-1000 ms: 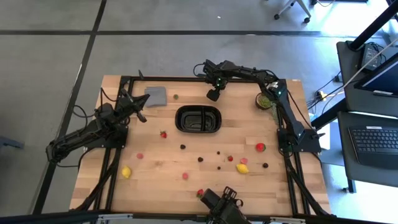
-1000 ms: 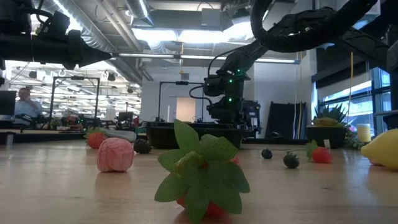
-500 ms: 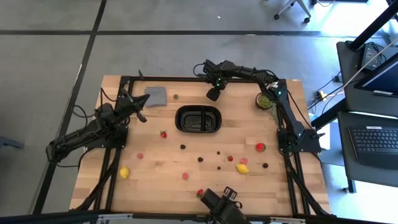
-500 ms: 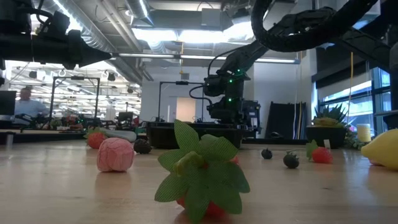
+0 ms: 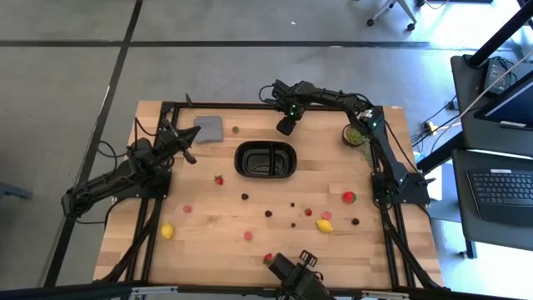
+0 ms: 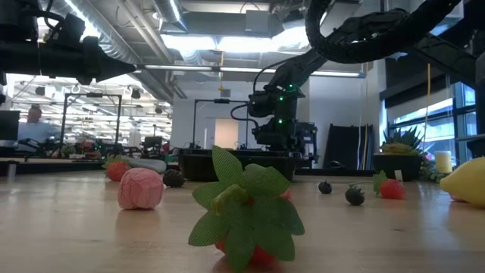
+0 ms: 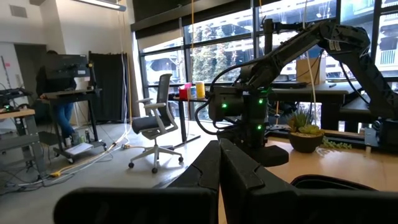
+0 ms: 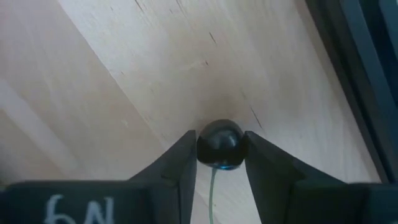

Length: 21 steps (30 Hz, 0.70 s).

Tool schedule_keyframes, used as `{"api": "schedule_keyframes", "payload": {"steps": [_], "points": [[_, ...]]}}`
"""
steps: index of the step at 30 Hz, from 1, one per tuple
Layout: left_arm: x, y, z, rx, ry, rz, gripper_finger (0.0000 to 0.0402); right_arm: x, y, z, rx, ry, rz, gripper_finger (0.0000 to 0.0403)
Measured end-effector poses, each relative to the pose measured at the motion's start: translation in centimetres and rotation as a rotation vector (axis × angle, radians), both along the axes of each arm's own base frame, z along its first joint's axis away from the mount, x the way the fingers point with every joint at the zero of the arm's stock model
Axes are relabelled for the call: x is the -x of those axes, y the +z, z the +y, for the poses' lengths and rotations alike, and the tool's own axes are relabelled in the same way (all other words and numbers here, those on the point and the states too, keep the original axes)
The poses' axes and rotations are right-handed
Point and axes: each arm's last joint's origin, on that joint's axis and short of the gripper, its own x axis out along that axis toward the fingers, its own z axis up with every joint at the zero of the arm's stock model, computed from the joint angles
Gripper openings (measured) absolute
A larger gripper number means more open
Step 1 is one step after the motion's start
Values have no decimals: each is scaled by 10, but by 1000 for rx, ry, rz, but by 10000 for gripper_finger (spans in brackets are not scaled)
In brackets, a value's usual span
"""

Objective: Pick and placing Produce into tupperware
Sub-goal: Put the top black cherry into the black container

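The right gripper (image 8: 220, 149) pinches a dark berry (image 8: 219, 144) against the wooden table (image 8: 112, 81), behind the black tray (image 5: 266, 159); the left gripper (image 5: 188, 155) is closed, empty.

A black oval tray (image 5: 266, 159) with inner dividers is sitting flat mid-counter. Tiny toy fruits are lying scattered nearer the front: a yellow lemon (image 5: 169, 231), a red strawberry (image 5: 349, 197), pink pieces and dark berries. One dark berry (image 8: 219, 144) is sitting pinched between the right gripper's fingers (image 8: 180, 168).
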Motion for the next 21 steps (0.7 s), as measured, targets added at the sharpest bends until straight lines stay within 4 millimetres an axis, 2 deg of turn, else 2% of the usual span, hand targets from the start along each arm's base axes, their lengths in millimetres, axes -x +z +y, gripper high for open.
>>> {"api": "schedule_keyframes", "payload": {"steps": [19,21], "points": [[0,0,0,1,2,-3,0,4,2,4,-42,-3,52,122],[1,3,1,52,25,-91,0,3,8,4,-40,-3,50,122]]}}
